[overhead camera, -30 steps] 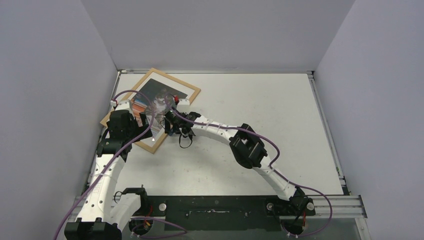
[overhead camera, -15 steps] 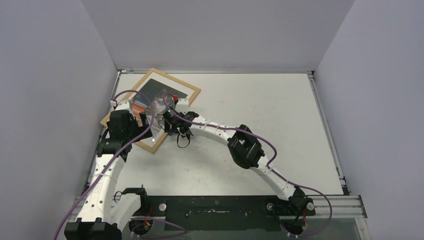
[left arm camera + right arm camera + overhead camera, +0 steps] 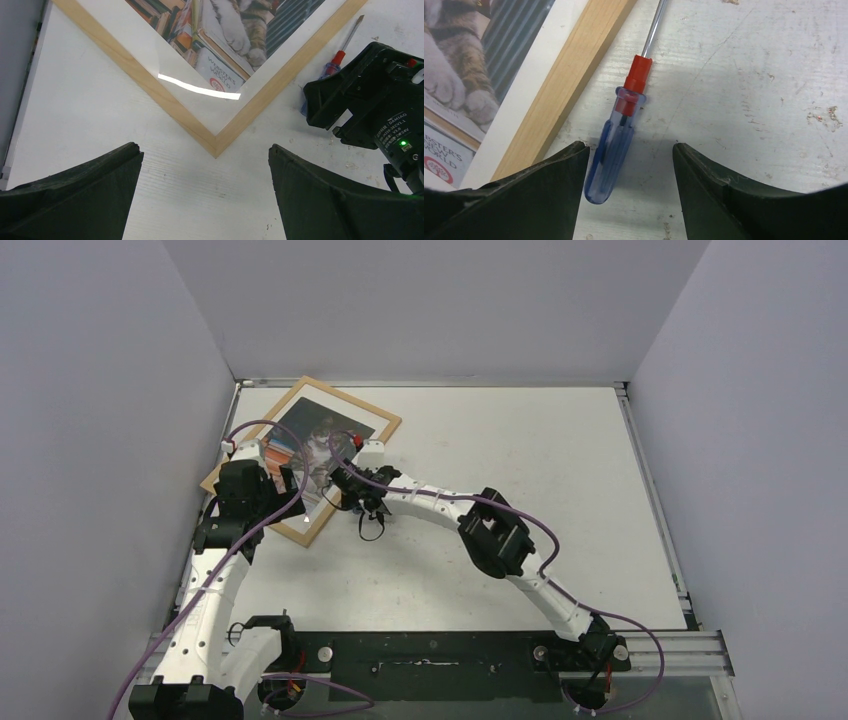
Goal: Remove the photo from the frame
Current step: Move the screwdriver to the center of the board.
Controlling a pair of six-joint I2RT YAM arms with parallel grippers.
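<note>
The frame (image 3: 352, 398) of light wood lies flat at the back left of the table, with the photo (image 3: 310, 430) of a cat on books inside it. My left gripper (image 3: 202, 146) hangs open above the frame's near corner (image 3: 150, 80), holding nothing. Beside the frame's right edge (image 3: 569, 85) lies a screwdriver (image 3: 616, 145) with a blue handle and red collar. My right gripper (image 3: 630, 146) is low over the table and straddles that handle. Its left finger is close against the handle. The right finger stands clear, so the jaws are open.
The right arm's wrist housing (image 3: 375, 110) sits just right of the frame's near corner, close to my left gripper. The left wall (image 3: 120, 440) rises just to the left of the frame. The white table (image 3: 520, 470) stretches off to the right.
The right gripper's jaws have narrowed around the screwdriver handle, and it has shifted slightly along the frame's edge. The left arm and frame have not moved.
</note>
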